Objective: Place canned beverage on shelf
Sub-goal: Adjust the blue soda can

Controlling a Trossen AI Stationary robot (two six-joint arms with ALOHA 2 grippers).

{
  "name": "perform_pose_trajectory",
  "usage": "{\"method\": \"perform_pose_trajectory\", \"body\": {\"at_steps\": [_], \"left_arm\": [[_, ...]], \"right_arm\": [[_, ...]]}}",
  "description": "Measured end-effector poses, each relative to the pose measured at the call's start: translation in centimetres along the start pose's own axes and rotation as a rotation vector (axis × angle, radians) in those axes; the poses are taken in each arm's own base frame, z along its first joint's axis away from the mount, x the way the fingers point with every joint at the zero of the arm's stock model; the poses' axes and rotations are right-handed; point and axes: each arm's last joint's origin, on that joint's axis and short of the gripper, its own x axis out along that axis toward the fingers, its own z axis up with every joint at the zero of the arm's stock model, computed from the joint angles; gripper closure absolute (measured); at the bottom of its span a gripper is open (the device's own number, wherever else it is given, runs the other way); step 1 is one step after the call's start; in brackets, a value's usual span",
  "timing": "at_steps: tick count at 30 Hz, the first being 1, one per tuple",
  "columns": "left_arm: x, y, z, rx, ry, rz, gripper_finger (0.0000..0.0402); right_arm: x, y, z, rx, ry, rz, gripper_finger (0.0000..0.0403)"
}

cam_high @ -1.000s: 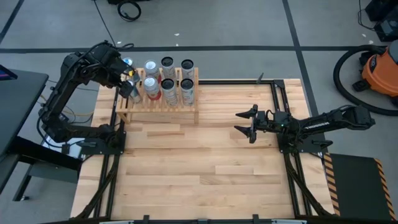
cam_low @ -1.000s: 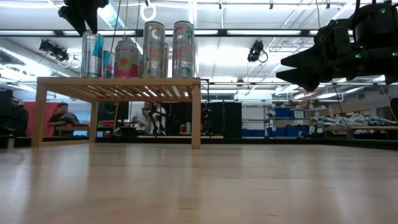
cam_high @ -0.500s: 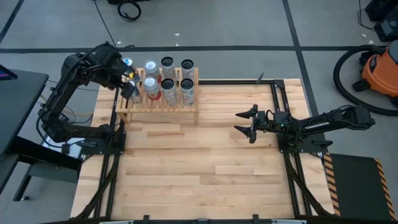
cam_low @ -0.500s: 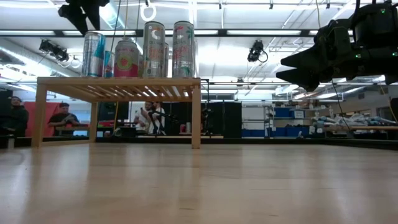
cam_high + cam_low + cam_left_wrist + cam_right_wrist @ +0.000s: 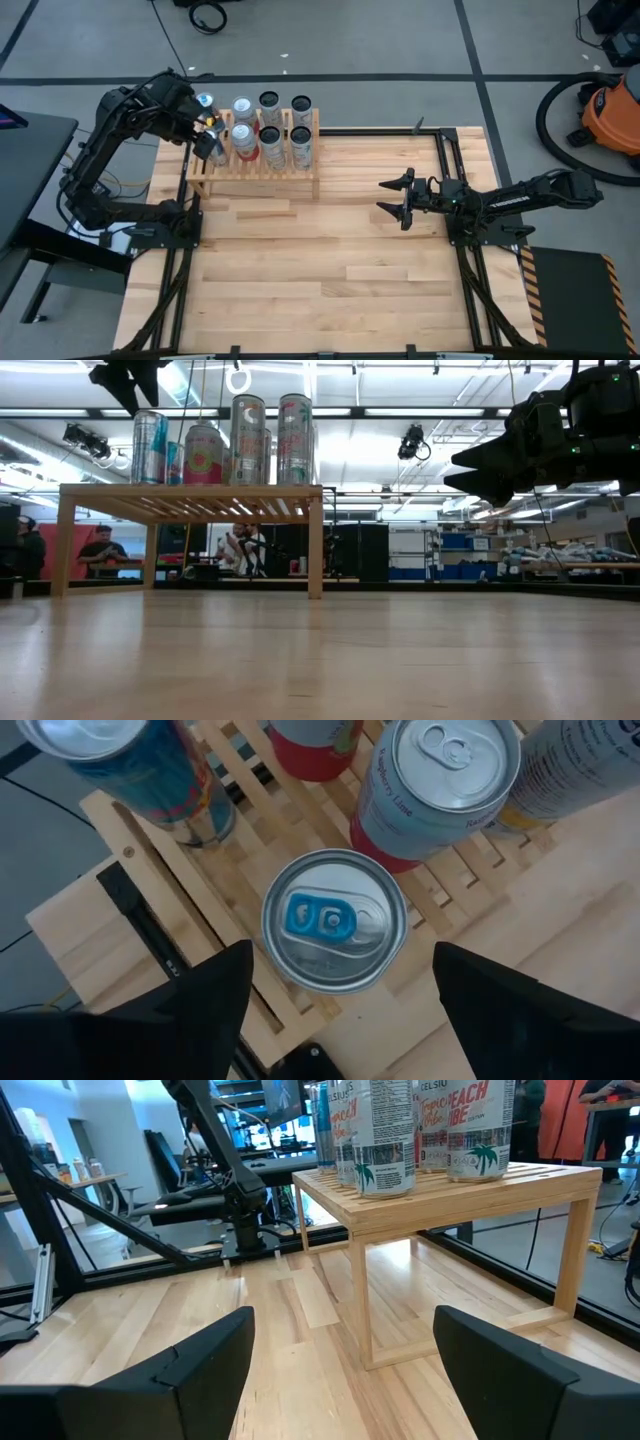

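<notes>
Eight cans stand on the shelf (image 5: 255,160) at the bench's (image 5: 330,270) far left corner. My left claw (image 5: 335,995) hangs straight above the blue-tabbed can (image 5: 334,920) at the shelf's left end, fingers (image 5: 205,1005) spread wide on either side of its lid and clear of it; that can stands upright on the slats. My right claw (image 5: 392,197) waits low over the bench, well apart from the shelf, fingers spread and gripping nothing.
</notes>
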Motion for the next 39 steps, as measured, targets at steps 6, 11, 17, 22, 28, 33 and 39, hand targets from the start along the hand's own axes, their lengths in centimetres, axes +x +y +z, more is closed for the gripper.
{"method": "perform_pose_trajectory", "body": {"at_steps": [6,11,17,22,28,33,39], "left_arm": [[-0.6,0.2,-0.5,-0.034,-0.026,0.050,0.0090],[-0.6,0.3,-0.5,-0.036,-0.028,0.055,0.0090],[-0.5,0.2,-0.4,-0.050,-0.022,0.027,0.0090],[-0.2,0.0,-0.2,-0.050,-0.009,0.016,0.0090],[2.2,-0.3,-0.6,-0.033,0.090,0.019,0.0090],[2.4,0.0,-0.6,-0.018,0.099,0.036,0.0090],[2.1,0.0,-0.5,-0.022,0.083,0.033,0.0090]], "right_arm": [[0.0,0.0,0.0,0.000,0.000,0.000,0.0085],[0.0,0.0,0.0,0.000,0.000,0.000,0.0085],[0.0,0.0,0.0,0.000,0.000,0.000,0.0085],[0.0,0.0,0.0,0.000,0.000,0.000,0.0085],[0.0,0.0,0.0,0.000,0.000,0.000,0.0085],[0.0,0.0,0.0,0.000,0.000,0.000,0.0085],[0.0,0.0,0.0,0.000,0.000,0.000,0.0085]]}}
